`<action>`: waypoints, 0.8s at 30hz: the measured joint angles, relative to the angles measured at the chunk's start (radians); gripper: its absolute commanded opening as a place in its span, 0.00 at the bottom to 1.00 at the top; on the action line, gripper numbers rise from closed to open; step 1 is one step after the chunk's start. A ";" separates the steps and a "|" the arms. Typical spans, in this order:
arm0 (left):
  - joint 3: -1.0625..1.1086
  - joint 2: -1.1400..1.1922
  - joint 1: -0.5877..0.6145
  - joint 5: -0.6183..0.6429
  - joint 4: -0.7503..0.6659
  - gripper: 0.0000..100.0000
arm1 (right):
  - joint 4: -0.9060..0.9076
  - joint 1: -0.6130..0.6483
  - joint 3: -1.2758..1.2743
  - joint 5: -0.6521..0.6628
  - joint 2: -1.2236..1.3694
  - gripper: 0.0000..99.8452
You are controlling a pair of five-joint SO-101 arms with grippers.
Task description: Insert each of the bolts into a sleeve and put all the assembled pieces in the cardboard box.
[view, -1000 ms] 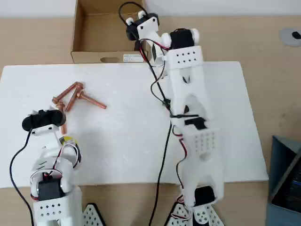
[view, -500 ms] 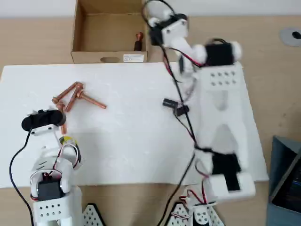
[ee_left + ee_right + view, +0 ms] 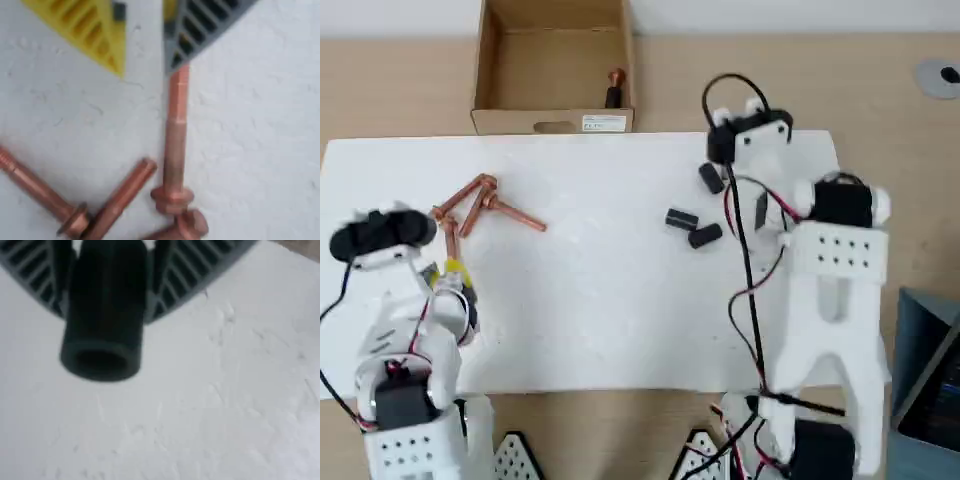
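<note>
Right gripper (image 3: 106,302) clamped short black tubular sleeve (image 3: 102,342), upper right in high view; seemingly light, rigid. Left gripper (image 3: 146,70) jaws stood open by slim copper-coloured metal bolt (image 3: 173,145) at far left. Probably stiff, roll-prone, best pinched mid-shank.

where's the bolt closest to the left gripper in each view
high view: bolt on the left of the white mat, lowest in the copper cluster.
left wrist view: bolt runs from the grey jaw of the left gripper.
right wrist view: not in it.
shared landmark: the white mat.
</note>
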State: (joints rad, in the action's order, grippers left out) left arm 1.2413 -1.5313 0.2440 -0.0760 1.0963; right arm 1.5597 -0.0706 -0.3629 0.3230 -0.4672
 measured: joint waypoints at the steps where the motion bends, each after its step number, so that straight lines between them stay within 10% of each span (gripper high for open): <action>1: -0.046 0.052 0.000 0.000 0.000 0.06 | -0.009 -0.012 -0.026 0.009 -0.021 0.01; 24: -0.681 1.142 0.083 -0.132 0.127 0.00 | -0.089 -0.120 -0.307 0.032 -0.224 0.01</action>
State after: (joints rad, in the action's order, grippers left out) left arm 0.5600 -0.3897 0.3268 -0.2079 1.2236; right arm 1.4707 -0.1903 -0.6697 0.3552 -0.6912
